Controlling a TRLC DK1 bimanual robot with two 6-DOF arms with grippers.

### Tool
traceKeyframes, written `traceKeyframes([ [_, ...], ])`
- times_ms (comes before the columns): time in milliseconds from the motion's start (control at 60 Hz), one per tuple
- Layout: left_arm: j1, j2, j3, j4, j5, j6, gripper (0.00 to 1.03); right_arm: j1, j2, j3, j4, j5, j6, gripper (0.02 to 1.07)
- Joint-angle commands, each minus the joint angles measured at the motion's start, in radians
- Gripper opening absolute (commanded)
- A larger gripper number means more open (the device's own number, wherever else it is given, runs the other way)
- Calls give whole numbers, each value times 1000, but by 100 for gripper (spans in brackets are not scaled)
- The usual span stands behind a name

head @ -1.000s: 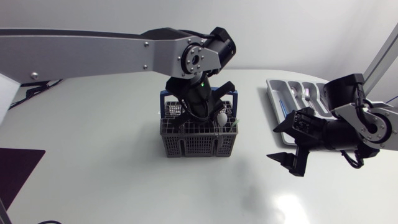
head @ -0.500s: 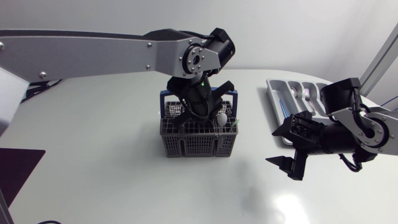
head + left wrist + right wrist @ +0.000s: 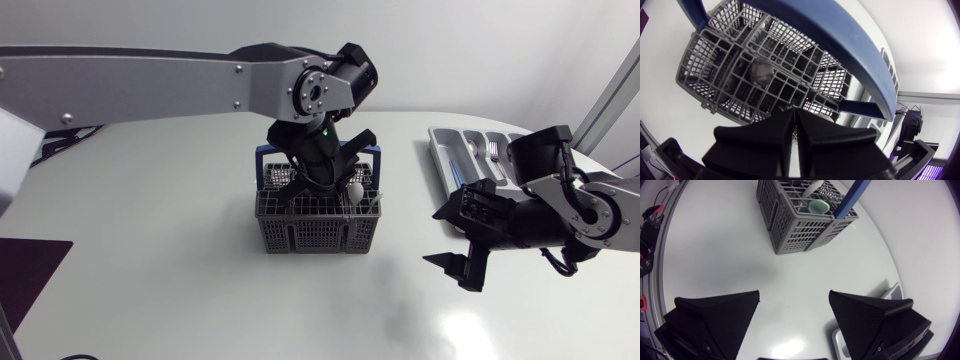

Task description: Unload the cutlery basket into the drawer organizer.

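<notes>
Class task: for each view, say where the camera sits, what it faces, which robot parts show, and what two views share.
Head view: above the table, looking down; left arm, right arm, basket, drawer organizer.
Left wrist view: on left arm, looking into basket; shut left jaws.
Right wrist view: on right arm, facing basket across table; open right jaws.
Shared: the basket.

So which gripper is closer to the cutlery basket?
Left. The left gripper is right above the cutlery basket; the right gripper hangs open over the table beside it, well apart.
</notes>
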Motion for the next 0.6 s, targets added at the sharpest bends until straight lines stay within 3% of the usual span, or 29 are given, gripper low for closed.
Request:
traceKeyframes([
  [0, 12, -11, 5, -33, 4, -23, 4, 12, -6, -23, 5, 11, 26, 102],
  [583, 25, -118, -55, -11, 26, -21, 4, 52, -40, -23, 7, 20, 68, 102],
])
